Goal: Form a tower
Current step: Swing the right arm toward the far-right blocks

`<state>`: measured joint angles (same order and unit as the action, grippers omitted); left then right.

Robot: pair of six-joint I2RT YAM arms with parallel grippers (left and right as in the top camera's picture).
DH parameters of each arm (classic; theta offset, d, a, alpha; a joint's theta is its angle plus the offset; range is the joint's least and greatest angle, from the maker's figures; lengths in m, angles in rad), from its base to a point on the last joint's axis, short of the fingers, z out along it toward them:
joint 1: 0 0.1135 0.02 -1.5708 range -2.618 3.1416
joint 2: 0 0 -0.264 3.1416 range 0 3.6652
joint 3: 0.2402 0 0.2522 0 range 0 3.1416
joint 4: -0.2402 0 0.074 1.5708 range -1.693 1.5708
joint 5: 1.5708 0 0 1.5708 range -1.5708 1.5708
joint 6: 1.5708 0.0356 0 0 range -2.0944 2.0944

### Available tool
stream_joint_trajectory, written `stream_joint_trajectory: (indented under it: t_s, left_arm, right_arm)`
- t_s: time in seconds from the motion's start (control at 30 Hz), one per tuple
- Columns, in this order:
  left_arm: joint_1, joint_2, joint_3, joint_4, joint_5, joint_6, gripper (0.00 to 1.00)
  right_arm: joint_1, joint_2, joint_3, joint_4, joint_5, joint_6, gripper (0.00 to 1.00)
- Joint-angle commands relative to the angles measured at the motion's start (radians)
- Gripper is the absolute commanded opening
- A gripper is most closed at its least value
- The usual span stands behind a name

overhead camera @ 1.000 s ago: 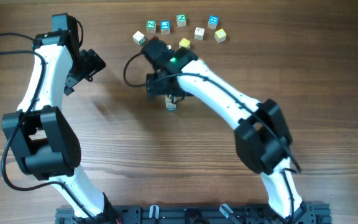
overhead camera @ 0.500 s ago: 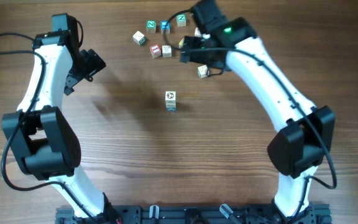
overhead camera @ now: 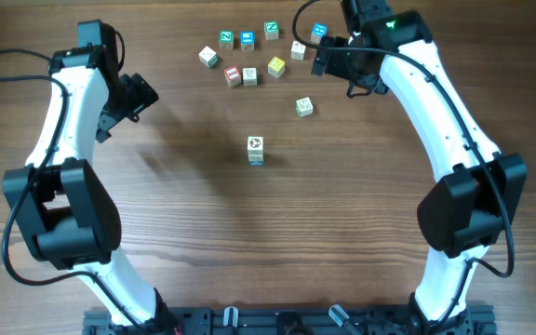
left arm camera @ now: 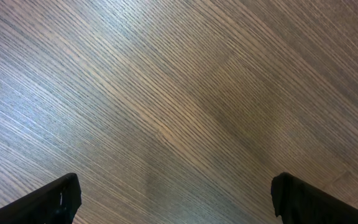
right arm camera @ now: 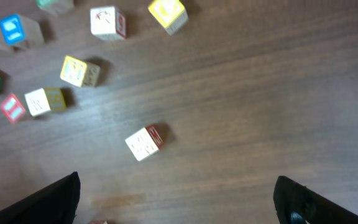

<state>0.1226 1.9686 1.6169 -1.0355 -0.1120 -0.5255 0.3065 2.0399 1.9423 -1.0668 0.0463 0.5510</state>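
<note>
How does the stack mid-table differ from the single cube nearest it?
The stack is cubes piled one wide, blue trim showing at its base; the single cube lies alone, one high. The stack sits square to the overhead view; the single cube is turned at an angle. Both are small pale wooden blocks with printed marks.

- Wooden table (overhead camera: 203,233): brown, with the grain running side to side.
- Green-marked cube (overhead camera: 226,37) and blue-marked cube (overhead camera: 247,39): just beside each other near the far edge.
- Red-marked cube (overhead camera: 233,74) and pale cube (overhead camera: 250,76): side by side, touching.
- Yellow cube (overhead camera: 275,66): just beside that pair.
- Lone cube (overhead camera: 304,107): apart from the cluster, turned askew.
</note>
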Motion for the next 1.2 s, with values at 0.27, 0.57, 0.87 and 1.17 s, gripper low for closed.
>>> stream_joint_trajectory:
  t_s: [0.27,0.57,0.87,1.17]
  left_arm:
    - [0.001,-0.029,0.016,0.000,-0.013,0.001,1.00]
    - [0.001,-0.029,0.016,0.000,-0.013,0.001,1.00]
    - [0.001,-0.029,0.016,0.000,-0.013,0.001,1.00]
    - [0.001,-0.029,0.016,0.000,-0.013,0.001,1.00]
  right_arm:
    - [0.002,-0.024,0.019,0.076,0.013,-0.003,1.00]
    - [0.002,-0.024,0.019,0.057,-0.132,0.006,1.00]
    - [0.002,-0.024,0.019,0.027,-0.160,-0.024,0.63]
    - [0.002,-0.024,0.019,0.019,-0.159,-0.080,0.63]
